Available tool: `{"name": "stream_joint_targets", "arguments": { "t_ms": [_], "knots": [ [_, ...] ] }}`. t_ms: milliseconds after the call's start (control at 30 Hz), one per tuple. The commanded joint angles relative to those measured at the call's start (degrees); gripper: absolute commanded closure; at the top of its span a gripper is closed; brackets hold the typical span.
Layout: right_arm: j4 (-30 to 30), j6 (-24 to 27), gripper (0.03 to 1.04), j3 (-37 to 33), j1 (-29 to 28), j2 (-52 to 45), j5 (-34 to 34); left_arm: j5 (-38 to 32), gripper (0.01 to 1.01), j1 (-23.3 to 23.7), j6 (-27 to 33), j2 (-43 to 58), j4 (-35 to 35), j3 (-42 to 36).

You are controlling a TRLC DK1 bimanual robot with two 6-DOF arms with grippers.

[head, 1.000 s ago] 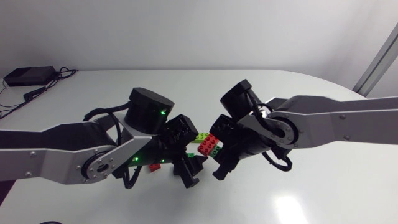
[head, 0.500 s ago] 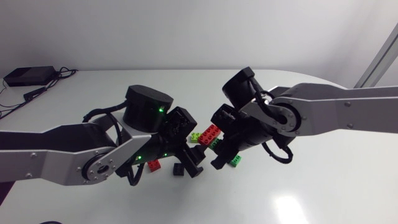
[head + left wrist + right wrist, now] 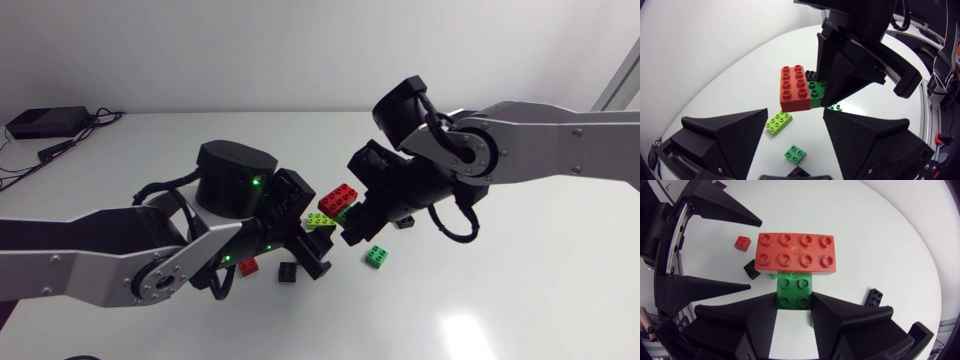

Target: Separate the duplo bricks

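Note:
My right gripper [image 3: 794, 300] is shut on a dark green brick [image 3: 794, 292] that carries a red two-by-four brick [image 3: 796, 252] on its studs. In the head view this stack [image 3: 340, 197] hangs above the table under the right gripper [image 3: 350, 225]. My left gripper [image 3: 796, 117] stands open just ahead of the stack with nothing between its fingers [image 3: 730, 135]; its arm comes in low from the left [image 3: 308, 255]. A lime brick [image 3: 778, 122] and a small green brick [image 3: 795, 153] lie on the table below.
Loose on the white table lie a small red brick [image 3: 248, 266], a black brick [image 3: 288, 272] near the left gripper, another black brick [image 3: 404, 222] under the right arm and the green brick [image 3: 376, 256]. A black box with cables [image 3: 45, 122] sits far left.
My right gripper has risen with the red-and-green stack. The lime brick and the small green brick now show on the table. The left gripper barely shifted.

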State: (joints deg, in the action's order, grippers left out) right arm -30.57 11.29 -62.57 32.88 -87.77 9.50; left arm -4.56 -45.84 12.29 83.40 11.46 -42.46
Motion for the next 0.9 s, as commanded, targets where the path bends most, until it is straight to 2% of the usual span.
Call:
{"name": "stream_joint_targets", "arguments": {
  "t_ms": [0,867],
  "knots": [
    [-1.2,-1.6,0.7,-1.1,0.0,0.4,0.5,-1.1,0.256,-0.6,-1.3,-1.7,1.6,1.9],
    [-2.5,-2.1,0.7,-1.2,1.7,2.2,1.0,-2.1,0.269,-1.2,-2.1,1.1,3.5,1.1]
  ]
}}
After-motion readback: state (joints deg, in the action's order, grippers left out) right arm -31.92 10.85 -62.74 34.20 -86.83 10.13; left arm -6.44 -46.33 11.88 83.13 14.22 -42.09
